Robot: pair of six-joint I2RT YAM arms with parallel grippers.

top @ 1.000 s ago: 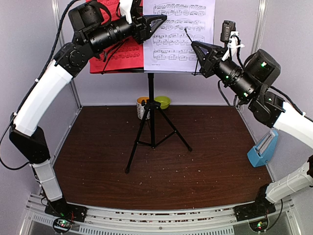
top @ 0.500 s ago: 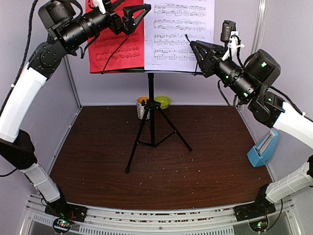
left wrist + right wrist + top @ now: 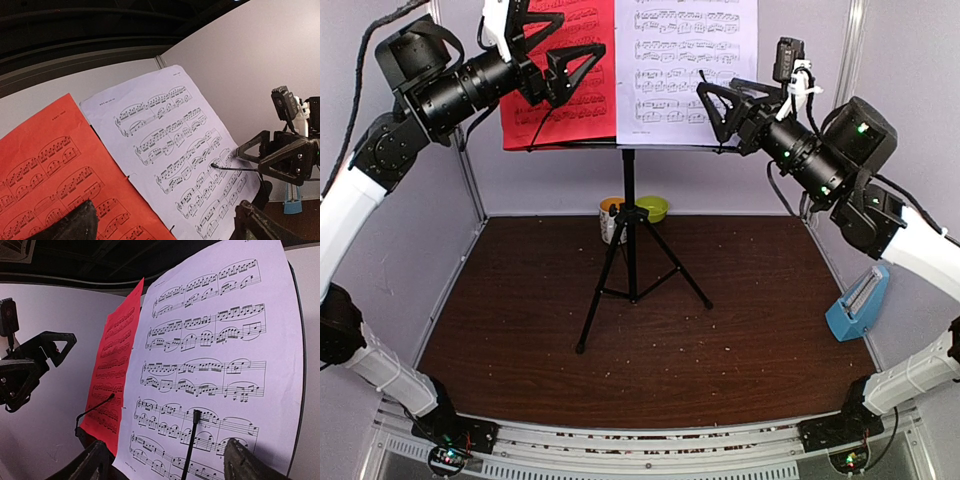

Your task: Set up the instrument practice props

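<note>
Music stand [image 3: 629,230] upright mid-table, thin black tripod, bare brown wood table [image 3: 740,340] around legs; red page [image 3: 588,110] and lilac page [image 3: 670,70] flat side by side on desk; left gripper [image 3: 582,33] gapes wide before red, right gripper [image 3: 708,108] wide before lilac, both seemingly empty; blue pyramid metronome [image 3: 857,305] at right edge.

Mug [image 3: 606,213] beside green bowl [image 3: 654,208] (table's rear)

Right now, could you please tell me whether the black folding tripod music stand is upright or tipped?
Upright: the black folding tripod music stand rises straight from three spread legs on the dark brown table.
</note>
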